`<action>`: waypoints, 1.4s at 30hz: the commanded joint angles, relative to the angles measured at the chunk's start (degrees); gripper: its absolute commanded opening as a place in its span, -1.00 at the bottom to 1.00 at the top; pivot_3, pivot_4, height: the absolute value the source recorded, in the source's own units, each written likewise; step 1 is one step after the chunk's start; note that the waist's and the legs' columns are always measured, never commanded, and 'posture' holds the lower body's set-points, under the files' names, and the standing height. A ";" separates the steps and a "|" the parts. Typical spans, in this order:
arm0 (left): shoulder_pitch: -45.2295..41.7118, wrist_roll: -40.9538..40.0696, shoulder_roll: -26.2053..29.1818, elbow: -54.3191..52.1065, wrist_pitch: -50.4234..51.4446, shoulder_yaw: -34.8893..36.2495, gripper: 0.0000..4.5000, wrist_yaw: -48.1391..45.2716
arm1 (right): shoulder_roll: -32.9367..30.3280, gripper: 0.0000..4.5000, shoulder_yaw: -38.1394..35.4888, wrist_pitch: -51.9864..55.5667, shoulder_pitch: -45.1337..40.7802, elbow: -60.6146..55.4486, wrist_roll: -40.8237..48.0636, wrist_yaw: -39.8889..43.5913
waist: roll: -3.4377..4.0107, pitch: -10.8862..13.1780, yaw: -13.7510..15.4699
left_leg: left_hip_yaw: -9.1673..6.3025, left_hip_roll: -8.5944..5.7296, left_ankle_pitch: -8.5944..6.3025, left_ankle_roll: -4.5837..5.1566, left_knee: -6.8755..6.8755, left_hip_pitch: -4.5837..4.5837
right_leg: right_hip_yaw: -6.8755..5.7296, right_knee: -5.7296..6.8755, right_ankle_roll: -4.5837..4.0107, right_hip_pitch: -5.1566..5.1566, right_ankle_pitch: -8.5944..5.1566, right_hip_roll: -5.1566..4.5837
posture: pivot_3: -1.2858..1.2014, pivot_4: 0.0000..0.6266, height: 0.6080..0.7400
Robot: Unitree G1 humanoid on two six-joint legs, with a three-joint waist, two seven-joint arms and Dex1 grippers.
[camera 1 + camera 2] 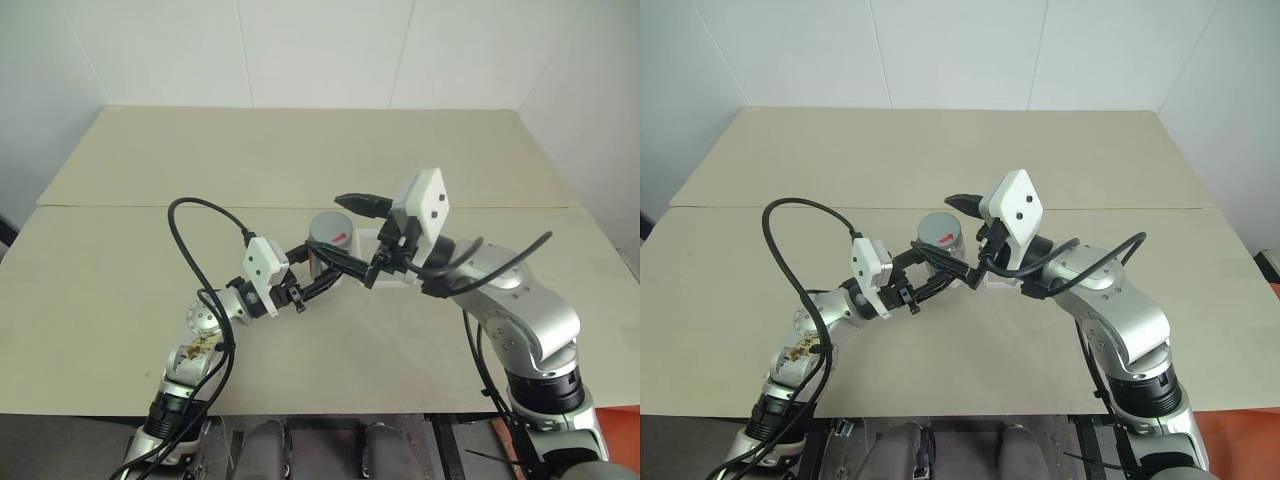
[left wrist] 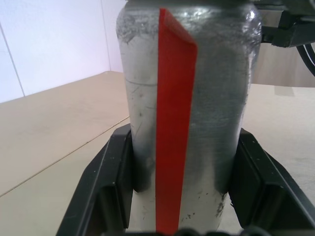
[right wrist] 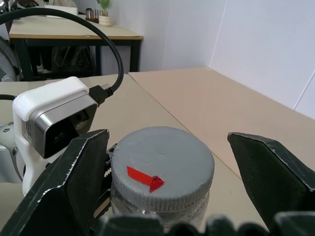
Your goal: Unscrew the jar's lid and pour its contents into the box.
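Observation:
The silver-grey jar [image 1: 322, 248] stands upright on the table's middle, and my left gripper [image 1: 322, 264] is shut on its body. In the left wrist view a red strip runs down the jar [image 2: 211, 98] between the black fingers [image 2: 106, 182]. The grey lid [image 3: 162, 160] with a red mark is on the jar. My right gripper [image 3: 167, 142] is open, one finger on each side of the lid and both apart from it. The whitish box [image 1: 366, 238] lies just right of the jar, partly hidden by the right gripper [image 1: 355, 240]. The contents are hidden inside the jar.
The beige table [image 1: 300, 160] spreads wide behind and to both sides of the jar, with a seam across it. Black cables loop over both arms. White walls close the far side.

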 commanded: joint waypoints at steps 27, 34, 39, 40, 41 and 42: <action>-0.37 -1.41 0.94 -1.28 -0.64 -0.10 -0.01 -2.06 | -1.34 0.24 -1.88 0.18 -0.58 -0.49 2.89 4.41 | 0.00 0.00 -0.01 | 0.00 0.00 0.00 0.00 0.00 0.00 | 0.00 0.00 0.00 0.00 0.00 0.00 | 0.03 -0.52 1.00; -0.95 -2.87 1.32 -1.31 0.15 -0.51 -0.01 -4.82 | -4.80 0.24 -1.16 -6.47 -3.57 6.45 4.00 18.92 | 0.00 0.00 -0.01 | 0.00 0.00 0.00 0.01 0.01 0.02 | 0.00 -0.01 0.00 0.02 0.00 0.01 | 0.03 -0.52 1.00; -1.27 -3.17 1.28 -1.27 0.62 -0.59 -0.01 -5.62 | -4.32 0.24 -1.66 -12.19 -8.59 18.11 5.83 32.93 | 0.00 0.00 -0.17 | 0.00 0.01 0.00 0.01 0.00 0.05 | 0.01 0.00 0.00 0.04 0.00 0.04 | 0.03 -0.52 1.00; -1.31 -3.38 1.40 -1.39 0.79 -0.62 -0.01 -5.92 | -4.27 0.24 -1.63 -13.48 -10.08 21.19 5.77 36.06 | 0.00 0.00 -0.16 | 0.00 0.01 0.00 0.01 0.00 0.04 | 0.02 0.00 0.00 0.03 0.00 0.04 | 0.03 -0.52 1.00; -1.31 -3.70 1.59 -1.58 1.12 -0.65 -0.01 -6.21 | -4.13 0.24 -1.51 -14.51 -11.62 24.11 5.55 38.60 | 0.00 0.00 -0.16 | 0.00 0.01 0.00 0.01 0.00 0.04 | 0.01 -0.01 0.00 0.04 0.00 0.04 | 0.03 -0.52 1.00; -1.35 -3.94 1.76 -1.67 1.34 -0.68 -0.01 -6.45 | -3.95 0.24 -1.27 -15.53 -12.97 26.60 4.98 40.54 | 0.00 0.00 -0.16 | 0.00 0.01 0.00 0.01 0.01 0.04 | 0.01 -0.01 0.00 0.04 0.00 0.04 | 0.03 -0.52 1.00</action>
